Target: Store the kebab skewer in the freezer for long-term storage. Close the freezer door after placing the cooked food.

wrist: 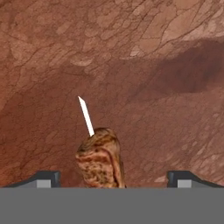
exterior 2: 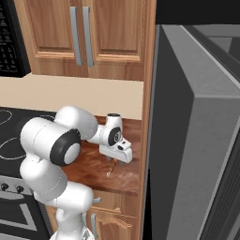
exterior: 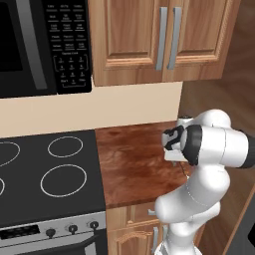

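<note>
Over the brown wooden counter [exterior: 134, 159], in the left base view, the white arm bends forward so that its hand sits low beside the black stovetop [exterior: 50, 174], which carries four ring burners in sight; above the counter hangs one cabinet with two doors and two grey bar handles, and one microwave [exterior: 45, 45] sits over the stove. From the right base view the gripper [exterior 2: 117, 158] points down at the counter, with a thin stick, apparently the kebab skewer [exterior 2: 110, 171], lying on the wood just under it, and one tall grey fridge [exterior 2: 197, 140] stands right of the counter, its door apparently swung open toward the camera, judged ready to receive the food. Down the hand view, one kebab skewer [wrist: 97, 151] lies on the counter between the two fingertips [wrist: 43, 178], which stand wide apart and released, grasping nothing, placed to straddle the meat for a pickup.
</note>
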You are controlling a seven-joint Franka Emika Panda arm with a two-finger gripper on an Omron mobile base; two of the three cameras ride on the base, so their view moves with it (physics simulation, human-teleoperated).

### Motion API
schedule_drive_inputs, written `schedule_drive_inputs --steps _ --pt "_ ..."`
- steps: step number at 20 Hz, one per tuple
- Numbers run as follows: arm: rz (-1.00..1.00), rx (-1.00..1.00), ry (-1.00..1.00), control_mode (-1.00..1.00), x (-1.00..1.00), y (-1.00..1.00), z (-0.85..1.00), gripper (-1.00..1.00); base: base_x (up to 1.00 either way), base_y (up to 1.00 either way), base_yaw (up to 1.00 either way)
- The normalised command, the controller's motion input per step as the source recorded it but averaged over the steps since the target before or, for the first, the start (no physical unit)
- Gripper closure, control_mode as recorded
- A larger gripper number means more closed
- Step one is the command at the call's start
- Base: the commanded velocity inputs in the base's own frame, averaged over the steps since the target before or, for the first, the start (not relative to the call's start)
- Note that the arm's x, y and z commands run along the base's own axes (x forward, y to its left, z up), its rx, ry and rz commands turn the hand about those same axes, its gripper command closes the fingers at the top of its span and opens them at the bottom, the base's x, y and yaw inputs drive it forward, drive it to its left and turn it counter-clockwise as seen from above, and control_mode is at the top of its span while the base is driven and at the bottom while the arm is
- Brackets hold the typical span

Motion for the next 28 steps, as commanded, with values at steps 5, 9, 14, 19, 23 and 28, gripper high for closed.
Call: schedule_drive_inputs --steps 5,9,14,19,23,28 --pt "0.00 0.00 0.00 -1.00 0.00 0.04 -0.31 -1.00 0.00 0.00 0.00" --pt "0.00 0.00 0.00 -1.00 0.00 0.01 -0.31 1.00 0.00 0.00 0.00" --pt "0.00 0.00 -0.01 -1.00 0.00 0.00 -0.21 1.00 0.00 0.00 0.00" --pt "0.00 0.00 -0.01 -1.00 0.00 0.00 -0.01 1.00 0.00 0.00 0.00" --pt "-0.05 0.00 -0.01 -1.00 0.00 0.06 0.01 1.00 0.00 0.00 0.00" --pt "-0.11 -0.01 -0.01 -1.00 0.00 0.14 0.52 1.00 0.00 0.00 0.00"
